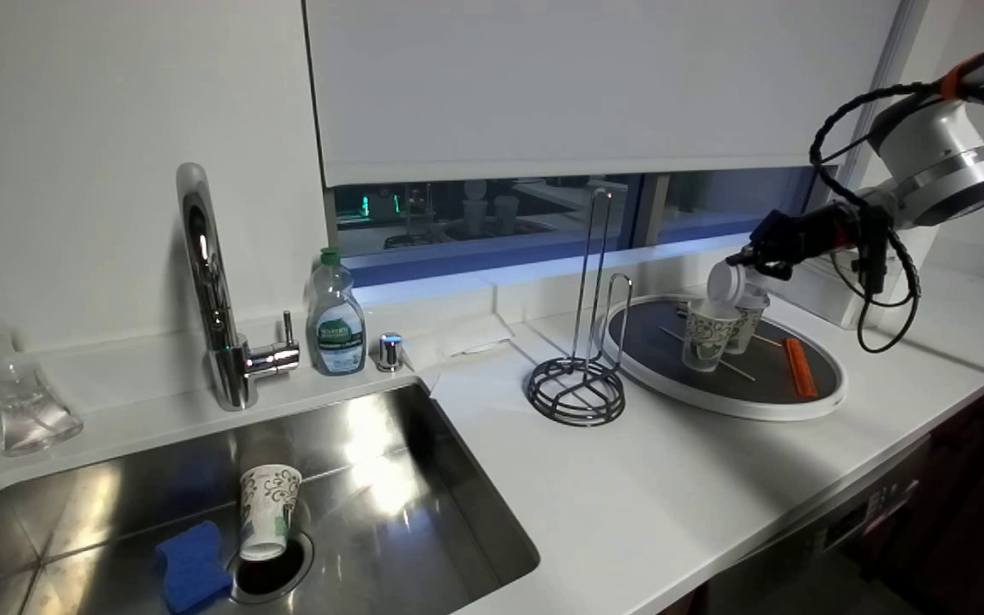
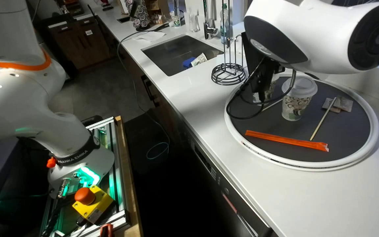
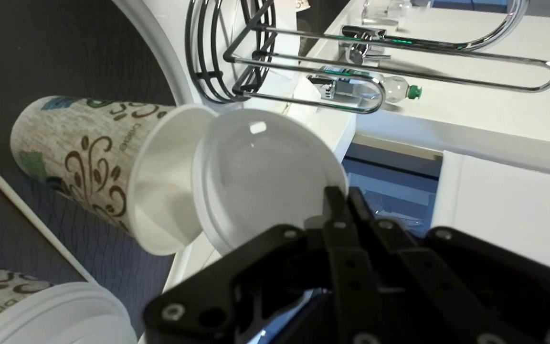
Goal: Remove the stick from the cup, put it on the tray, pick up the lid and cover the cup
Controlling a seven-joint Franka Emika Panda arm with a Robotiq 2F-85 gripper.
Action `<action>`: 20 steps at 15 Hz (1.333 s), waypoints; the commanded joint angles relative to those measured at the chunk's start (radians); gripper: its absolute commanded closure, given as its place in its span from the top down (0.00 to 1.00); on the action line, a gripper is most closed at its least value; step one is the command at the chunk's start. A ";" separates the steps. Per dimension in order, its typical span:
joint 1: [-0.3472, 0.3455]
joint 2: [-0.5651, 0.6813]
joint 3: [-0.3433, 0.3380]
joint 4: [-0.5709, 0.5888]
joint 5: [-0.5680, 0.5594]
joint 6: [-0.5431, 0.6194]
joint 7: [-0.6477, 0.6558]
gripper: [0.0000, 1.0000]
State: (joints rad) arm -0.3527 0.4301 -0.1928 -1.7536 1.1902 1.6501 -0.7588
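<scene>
My gripper [image 1: 744, 256] [image 3: 344, 193] is shut on the edge of the white lid [image 1: 724, 282] [image 3: 265, 177]. The lid is tilted steeply, close above the open cup [image 1: 705, 337] [image 3: 84, 153]; I cannot tell whether they touch. The cup is patterned paper and stands upright on the round dark tray [image 1: 748, 408] [image 2: 350, 131] [image 3: 65, 38]. A thin wooden stick [image 1: 735, 369] [image 3: 26, 210] lies on the tray by the cup. Another stick [image 2: 323, 118] lies farther along. My arm hides much of the open cup in an exterior view.
A lidded cup [image 1: 748, 320] [image 2: 296, 98] stands next to the open one. An orange packet [image 1: 799, 367] [image 2: 286, 141] and paper packets [image 2: 342, 103] lie on the tray. A black wire stand [image 1: 577, 389] [image 2: 229, 72] rises beside it. The sink [image 1: 355, 547] lies beyond.
</scene>
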 commanded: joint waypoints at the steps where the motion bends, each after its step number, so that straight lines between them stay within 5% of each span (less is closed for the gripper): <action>1: 0.011 0.018 0.000 0.018 0.027 0.047 0.027 0.01; 10: 0.013 0.017 0.005 0.024 0.008 0.049 0.024 0.10; 14: 0.013 0.016 0.006 0.026 0.001 0.043 0.022 0.24; 15: 0.014 0.016 0.006 0.026 -0.002 0.041 0.021 0.38; 17: 0.016 0.015 0.006 0.026 -0.006 0.039 0.020 0.51; 20: 0.018 0.014 0.007 0.026 -0.015 0.029 0.019 0.59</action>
State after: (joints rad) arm -0.3401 0.4408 -0.1846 -1.7347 1.1885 1.6876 -0.7480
